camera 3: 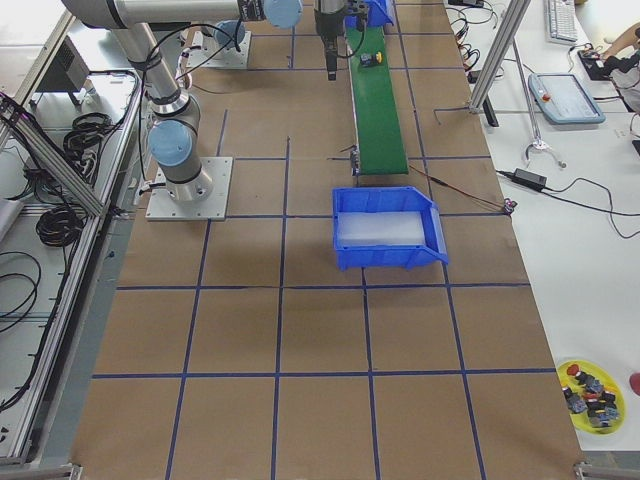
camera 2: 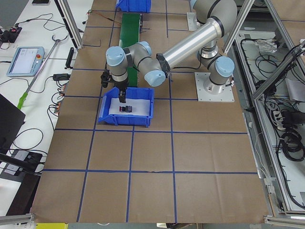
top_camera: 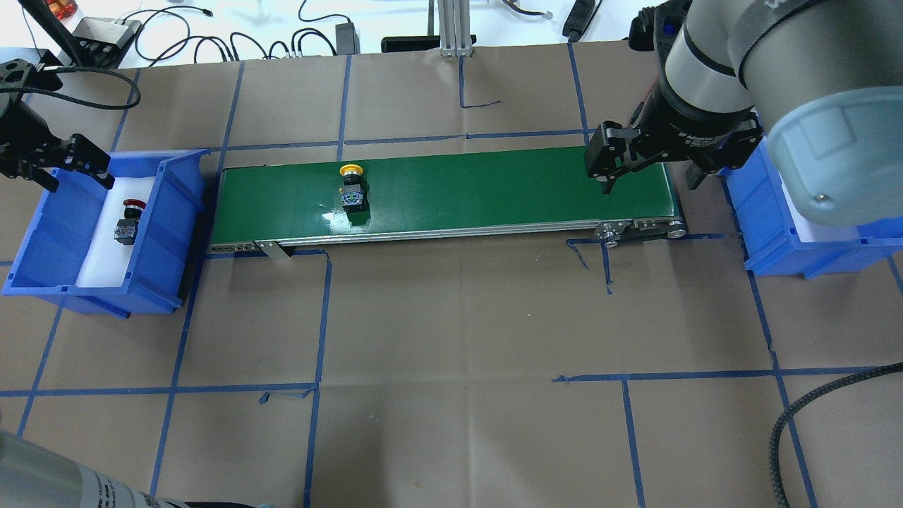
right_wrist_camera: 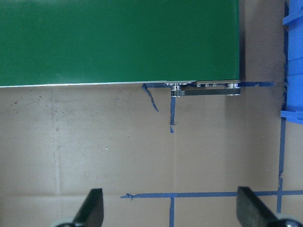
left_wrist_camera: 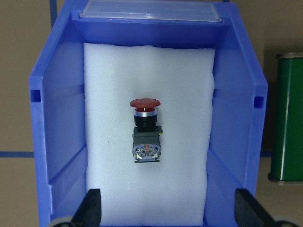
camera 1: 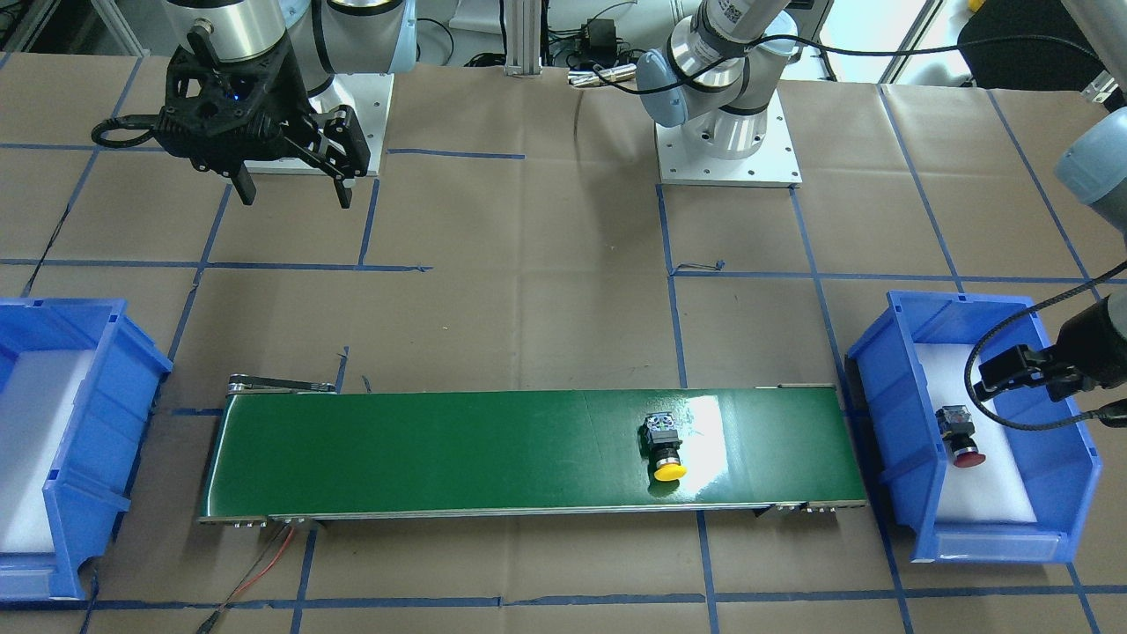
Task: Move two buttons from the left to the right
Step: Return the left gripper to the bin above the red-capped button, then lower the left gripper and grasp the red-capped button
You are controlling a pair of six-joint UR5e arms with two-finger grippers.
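Brown paper marked off by blue tape covers the counter (top_camera: 451,317), on which a green belt (top_camera: 494,190) runs from left to right between two blue bins. The yellow button (top_camera: 351,187) lies on its side on the left part of the belt, with its cap pointing away from the robot and its grey body toward it; nothing touches it. The red button (left_wrist_camera: 146,135) lies on its side on the white foam (left_wrist_camera: 118,85) that lines the left bin (top_camera: 169,233), near the middle of the pad, with its cap also pointing away from the robot. The left arm (camera 2: 190,40) reaches over this bin. The left jaws hang above the red button, spread wide and clear of it, with one finger (left_wrist_camera: 92,208) at each lower corner of the wrist view. The right arm (top_camera: 705,77) hangs above the paper on the robot's side of the belt's right end, just beside the right bin (top_camera: 776,240), whose foam carries nothing visible. The right jaws are likewise spread wide and hold nothing; below them the wrist view shows the belt's end and taped paper.
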